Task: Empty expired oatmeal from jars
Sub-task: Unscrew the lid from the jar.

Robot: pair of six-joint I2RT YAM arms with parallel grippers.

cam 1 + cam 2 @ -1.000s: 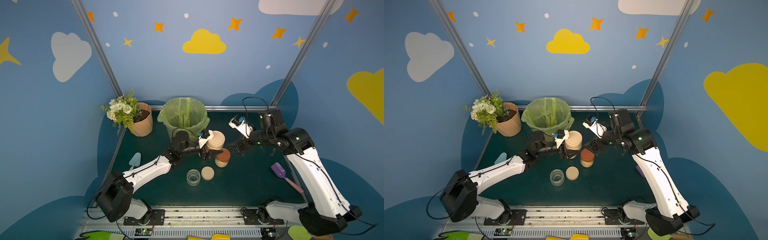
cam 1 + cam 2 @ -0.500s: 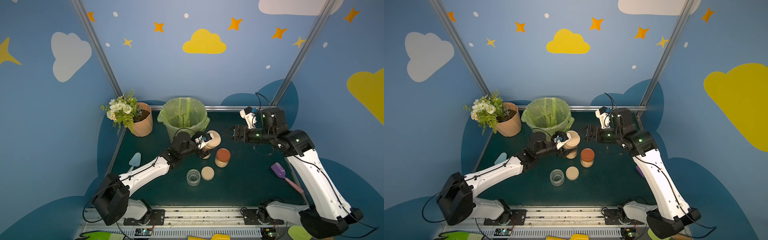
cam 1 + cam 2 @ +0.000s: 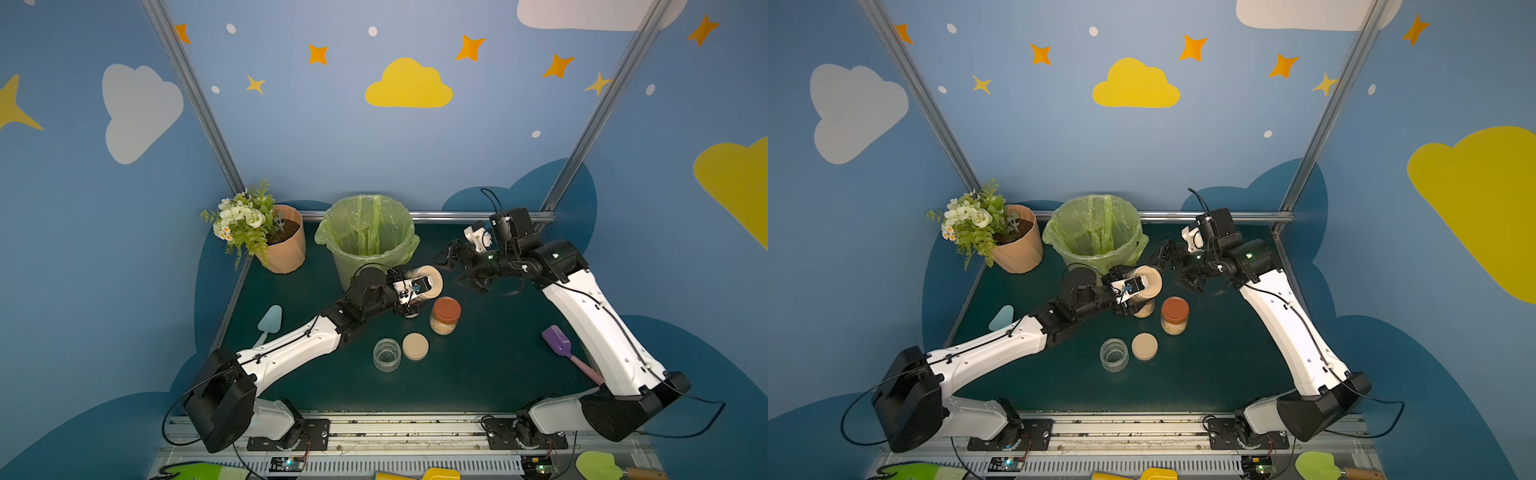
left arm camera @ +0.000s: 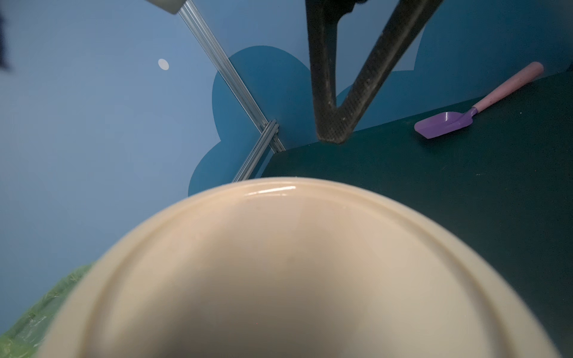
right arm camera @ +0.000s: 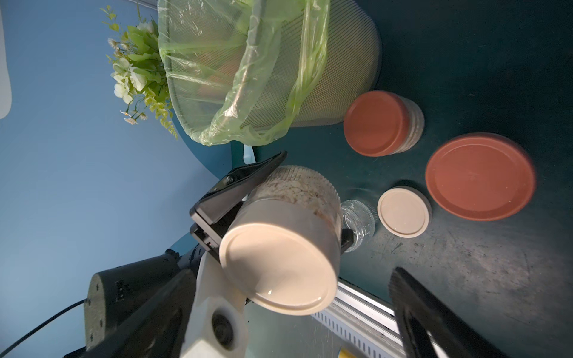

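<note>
**Firmly clamped: one beige-lidded jar (image 3: pixel 424 281) in the left gripper (image 3: pixel 419 294)**

Both top views give us three jars outright. The beige-lidded jar is tilted in that clamp, just in front of the green-bagged bin (image 3: pixel 368 232). A rust-lidded jar (image 3: pixel 445 316) stands upright with oatmeal (image 3: pixel 443 328) inside. An empty jar (image 3: pixel 387 354) sits just beside one loose beige lid (image 3: pixel 415 346). A fourth jar (image 3: pixel 1144 309) peeks out from under the left gripper. Around them we count one flower pot (image 3: pixel 284 249), a blue trowel (image 3: pixel 269 322) and a purple trowel (image 3: pixel 559 343). The right gripper (image 3: pixel 457 271) hangs empty, jaws wide apart, near the held lid.

From the left wrist, the held lid (image 4: pixel 285 272) fills most of the picture, and one right finger (image 4: pixel 322 93) stands beyond it.

From the right wrist we count two rust lids, a nearer rust lid (image 5: pixel 480 176) and a farther rust lid (image 5: pixel 376 122). The left gripper's fingers (image 5: pixel 245 183) press the oatmeal-filled glass. The right gripper's fingers (image 5: pixel 428 316) are spread clear of the held lid.
</note>
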